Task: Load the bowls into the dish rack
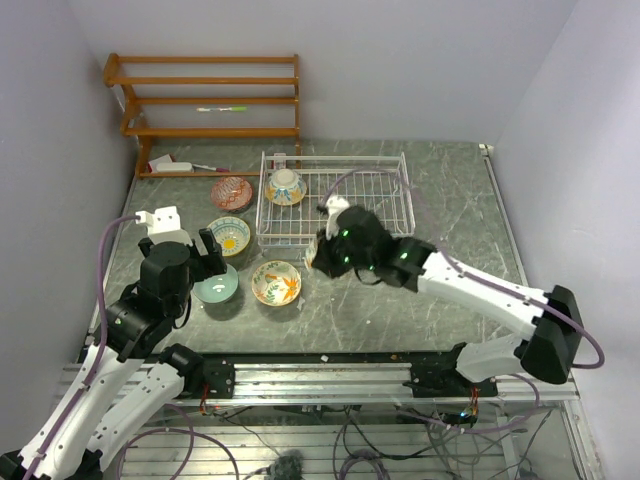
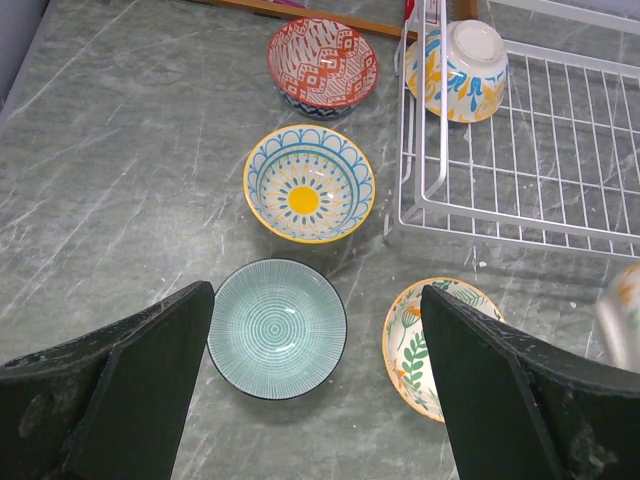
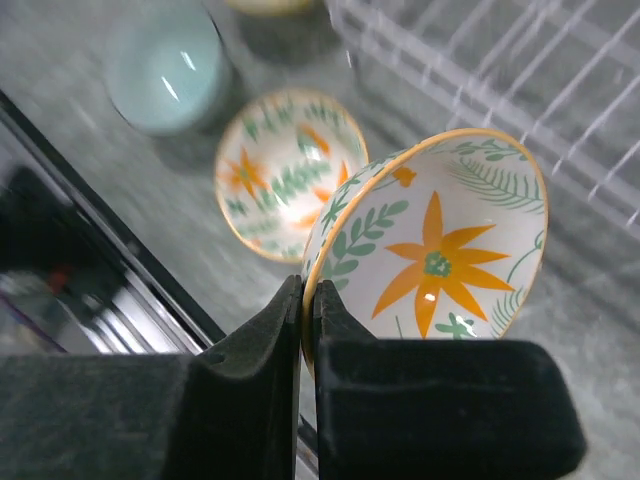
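Observation:
My right gripper (image 3: 308, 290) is shut on the rim of an orange floral bowl (image 3: 440, 260) and holds it tilted in the air by the front left corner of the white wire dish rack (image 1: 385, 195). One blue-orange bowl (image 1: 286, 186) leans inside the rack's back left corner. A second orange floral bowl (image 1: 276, 283) sits on the table in front of the rack, and a teal bowl (image 1: 218, 288), a yellow-blue bowl (image 1: 229, 235) and a reddish bowl (image 1: 231, 192) sit on the table left of the rack. My left gripper (image 2: 315, 295) is open and empty above the teal bowl (image 2: 277, 328).
A brown wooden slatted shelf (image 1: 205, 100) stands at the back left with a pen on it. Small items lie on the table at its foot (image 1: 175, 165). Walls close in on the left, back and right. The arms' rail (image 1: 320, 375) runs along the near edge.

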`<action>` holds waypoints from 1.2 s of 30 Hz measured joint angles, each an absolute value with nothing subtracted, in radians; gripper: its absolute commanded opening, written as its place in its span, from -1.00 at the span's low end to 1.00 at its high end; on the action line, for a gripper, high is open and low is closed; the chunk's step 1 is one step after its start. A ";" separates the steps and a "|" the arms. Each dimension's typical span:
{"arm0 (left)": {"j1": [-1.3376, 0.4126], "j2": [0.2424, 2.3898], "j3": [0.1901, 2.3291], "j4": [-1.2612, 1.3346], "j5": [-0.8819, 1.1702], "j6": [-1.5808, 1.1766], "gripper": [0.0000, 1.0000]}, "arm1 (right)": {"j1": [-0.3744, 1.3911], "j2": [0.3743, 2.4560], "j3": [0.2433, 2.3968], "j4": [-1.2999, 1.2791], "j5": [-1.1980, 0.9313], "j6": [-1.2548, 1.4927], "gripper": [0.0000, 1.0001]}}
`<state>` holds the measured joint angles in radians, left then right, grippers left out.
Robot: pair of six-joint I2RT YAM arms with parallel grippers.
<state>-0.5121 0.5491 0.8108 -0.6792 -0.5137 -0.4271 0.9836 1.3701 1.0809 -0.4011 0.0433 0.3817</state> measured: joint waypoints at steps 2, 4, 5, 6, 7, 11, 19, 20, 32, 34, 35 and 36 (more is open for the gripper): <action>-0.512 0.549 0.811 -0.679 -0.513 -0.427 0.91 | 0.927 1.343 1.114 -0.356 -0.031 0.393 -1.00; -0.512 0.549 0.811 -0.679 -0.513 -0.427 0.91 | 0.879 1.336 1.149 -0.301 -0.099 0.404 -1.00; -0.512 0.549 0.811 -0.679 -0.513 -0.427 0.91 | 0.862 1.338 1.161 -0.276 -0.129 0.412 -1.00; -0.512 0.550 0.811 -0.679 -0.513 -0.427 0.91 | 0.834 1.345 1.172 -0.236 -0.178 0.424 -1.00; -0.512 0.550 0.811 -0.679 -0.513 -0.427 0.91 | 0.816 1.352 1.177 -0.207 -0.215 0.437 -1.00; -0.512 0.550 0.811 -0.680 -0.513 -0.427 0.91 | 0.683 1.438 1.205 -0.055 -0.371 0.519 -1.00; -0.512 0.550 0.811 -0.679 -0.514 -0.427 0.91 | 0.515 1.702 1.326 0.184 -0.506 0.656 -1.00; -0.512 0.550 0.811 -0.680 -0.514 -0.427 0.91 | 0.496 1.734 1.331 0.233 -0.527 0.691 -1.00; -0.512 0.548 0.811 -0.680 -0.514 -0.427 0.91 | 0.421 1.924 1.289 0.550 -0.508 0.910 -1.00; -0.512 0.548 0.811 -0.680 -0.514 -0.427 0.91 | 0.423 1.948 1.278 0.598 -0.501 0.942 -1.00; -0.512 0.547 0.811 -0.680 -0.514 -0.427 0.91 | 0.423 1.961 1.268 0.623 -0.496 0.960 -1.00; -0.512 0.547 0.811 -0.680 -0.514 -0.427 0.91 | 0.423 1.970 1.261 0.636 -0.489 0.973 -1.00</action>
